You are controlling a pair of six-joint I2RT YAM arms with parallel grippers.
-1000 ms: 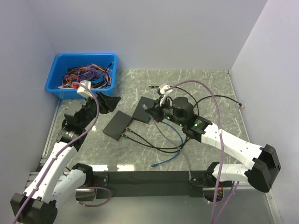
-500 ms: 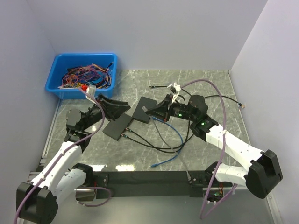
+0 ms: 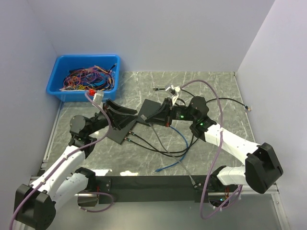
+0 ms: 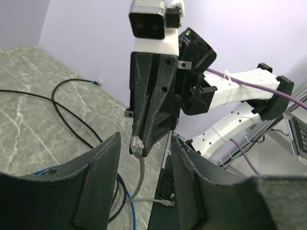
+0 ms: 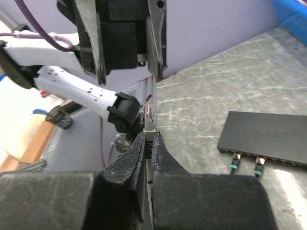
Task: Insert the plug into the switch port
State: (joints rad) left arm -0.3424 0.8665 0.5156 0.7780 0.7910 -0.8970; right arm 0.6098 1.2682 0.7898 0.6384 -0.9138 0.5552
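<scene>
My right gripper [image 5: 149, 136] is shut on a clear plug [image 5: 154, 115] at the end of a grey cable. In the left wrist view the plug [image 4: 136, 145] is at that gripper's tips, its cable hanging down between my left fingers. My left gripper [image 4: 144, 136] stands open around it, and its pads do not touch the plug. The table's black front edge shows beside the left gripper's right finger, with the grey cable's other plug lying by it. From above, both grippers [image 3: 136, 115] [image 3: 147, 117] meet over a black switch [image 3: 149, 106].
A second black switch [image 3: 120, 130] [image 5: 268, 139] lies nearby with two black cables plugged in. Blue [image 3: 181, 141] and black [image 3: 225, 100] cables loop over the marble table. A blue bin [image 3: 86, 76] of wires sits back left. Walls close in on three sides.
My right gripper has swung left and risen with the plug toward the left gripper. The left gripper has reached right to meet it, and its jaws have narrowed a little.
</scene>
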